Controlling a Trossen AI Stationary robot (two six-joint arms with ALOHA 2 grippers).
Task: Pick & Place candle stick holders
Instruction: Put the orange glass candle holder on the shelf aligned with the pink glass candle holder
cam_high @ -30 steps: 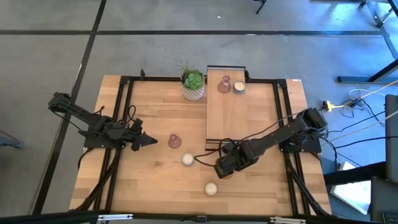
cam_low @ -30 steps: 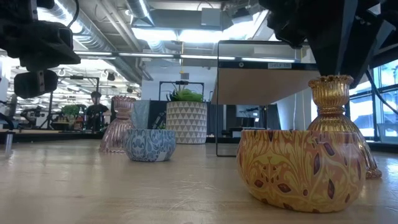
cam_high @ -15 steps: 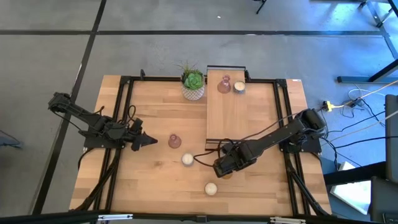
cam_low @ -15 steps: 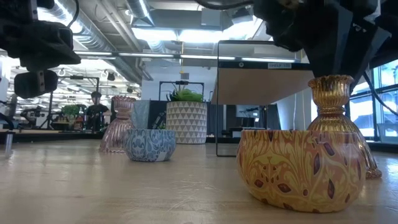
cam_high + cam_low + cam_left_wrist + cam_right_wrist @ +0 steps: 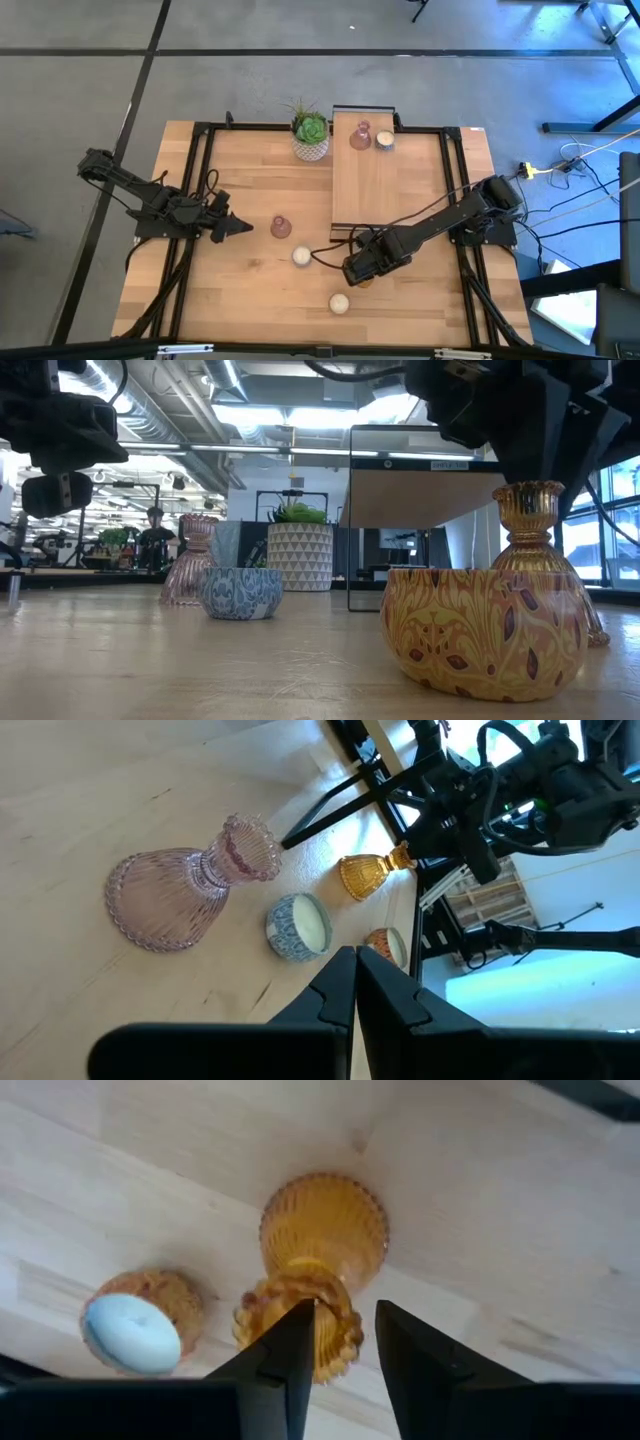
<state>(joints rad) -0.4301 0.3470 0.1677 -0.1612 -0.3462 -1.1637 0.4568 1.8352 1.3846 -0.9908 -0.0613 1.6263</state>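
Fingers of right gripper (image 5: 340, 1342) partly open, straddling rim of amber holder (image 5: 322, 1250) at table's 5 o'clock; contact unclear. I judge grasp step: next, close on rim, lift. Left gripper (image 5: 352, 982) pinched shut, empty, waiting at 9 o'clock near pink holder (image 5: 185, 885).

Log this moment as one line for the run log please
right gripper: open, above amber glass holder, fingers straddling its rim | left gripper: shut, waiting near pink glass holder | stand: two holders on it

Plant (image 5: 311, 134) at table (image 5: 250, 180) rear beside stand (image 5: 365, 185), two holders (image 5: 371, 138) on stand, four on table
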